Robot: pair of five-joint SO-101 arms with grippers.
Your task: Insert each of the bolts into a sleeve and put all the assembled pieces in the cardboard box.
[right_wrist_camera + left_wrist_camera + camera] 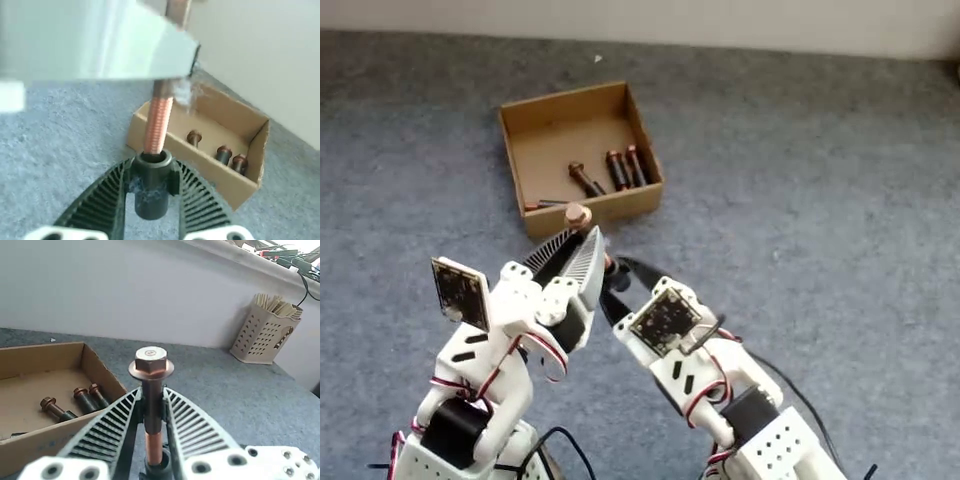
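Just short of the cardboard box, the two arms meet nose to nose over the grey table. Left gripper is clamped on the bolt, ribbed fingers pinching the shank right under the flanged hex head. The head sticks out past the fingertips, and in the high view it points toward the box's near wall. Right gripper has its jaws closed around the dark sleeve, open mouth facing the bolt. And they line up: bolt and sleeve share one long axis, and it runs straight from the sleeve through the left jaws to the head. The copper threaded end sits in the sleeve's mouth, with most of the shank bare between the two grippers.

Over in the box, four assembled pieces lie on the floor, well apart from the grippers. Two rest side by side near one wall, and a third lies a little off from them at a slant. From the left wrist, a perforated holder full of sticks stands far back against the wall.
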